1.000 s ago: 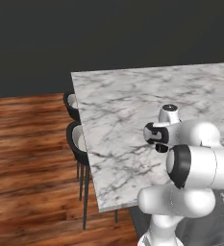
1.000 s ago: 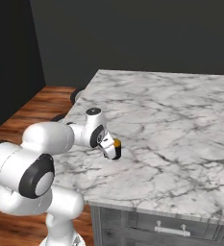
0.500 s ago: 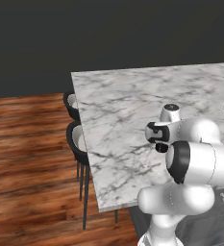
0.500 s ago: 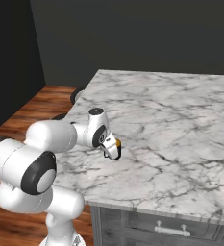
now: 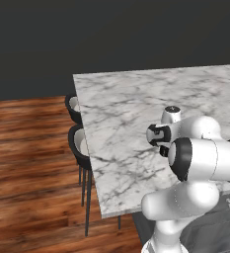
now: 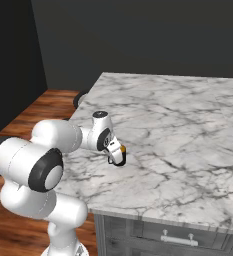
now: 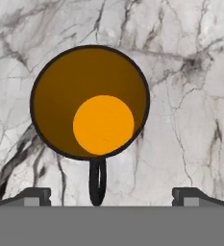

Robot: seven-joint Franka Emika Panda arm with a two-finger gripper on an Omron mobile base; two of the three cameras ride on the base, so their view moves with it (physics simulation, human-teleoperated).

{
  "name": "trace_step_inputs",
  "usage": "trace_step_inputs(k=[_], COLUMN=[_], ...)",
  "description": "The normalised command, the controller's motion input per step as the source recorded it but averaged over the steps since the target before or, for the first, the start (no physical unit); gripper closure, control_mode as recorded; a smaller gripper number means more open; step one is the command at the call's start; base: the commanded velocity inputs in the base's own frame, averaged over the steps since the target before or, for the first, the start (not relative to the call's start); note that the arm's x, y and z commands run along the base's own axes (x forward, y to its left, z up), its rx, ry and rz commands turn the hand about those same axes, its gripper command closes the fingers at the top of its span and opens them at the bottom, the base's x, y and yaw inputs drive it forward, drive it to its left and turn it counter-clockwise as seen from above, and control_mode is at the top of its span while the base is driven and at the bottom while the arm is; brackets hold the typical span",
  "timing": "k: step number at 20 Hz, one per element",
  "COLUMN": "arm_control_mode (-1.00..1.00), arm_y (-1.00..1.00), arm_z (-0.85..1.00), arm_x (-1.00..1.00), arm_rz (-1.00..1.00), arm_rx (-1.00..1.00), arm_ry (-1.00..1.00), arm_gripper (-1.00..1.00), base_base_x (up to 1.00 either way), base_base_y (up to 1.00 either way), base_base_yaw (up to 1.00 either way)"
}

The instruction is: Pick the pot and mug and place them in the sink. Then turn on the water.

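A marble counter (image 6: 188, 145) fills the simulated kitchen, two dark stools (image 5: 77, 143) tucked at its edge above the wood floor (image 5: 27, 163). Near the counter's front edge, the white arm's gripper (image 7: 111, 194) hangs directly over the upright mug (image 7: 90, 102), jaws spread wide and grasping nothing, the mug's handle (image 7: 97, 182) lying between the fingertips (image 7: 34, 194)

The mug (image 7: 90, 102) stands upright on the counter (image 6: 188, 130), near its front-left corner, handle toward the gripper (image 7: 111, 196). Two stools (image 5: 79, 141) sit beside the counter's left edge, one behind the other.
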Motion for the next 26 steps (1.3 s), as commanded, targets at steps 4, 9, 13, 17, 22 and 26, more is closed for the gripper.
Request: trace_step_inputs(k=[4,9,13,17,22,26], arm_control_mode=[-1.00,-1.00,-1.00,-1.00,-1.00,-1.00], arm_y=[0.01,0.00,0.00,0.00,0.00,0.00], arm_z=[-0.03,-0.01,-0.09,-0.33,-0.17,0.00], arm_x=[0.03,0.00,0.00,0.06,0.13,0.10], arm_rz=[0.00,0.00,0.00,0.00,0.00,0.00], arm_rx=[0.00,0.00,0.00,0.00,0.00,0.00], arm_ry=[0.01,0.01,0.00,0.00,0.00,0.00], arm_gripper=[-1.00,-1.00,-1.00,-1.00,-1.00,-1.00], base_base_x=[0.00,0.00,0.00,0.00,0.00,0.00], base_base_y=[0.00,0.00,0.00,0.00,0.00,0.00], base_base_yaw=[0.00,0.00,0.00,0.00,0.00,0.00])
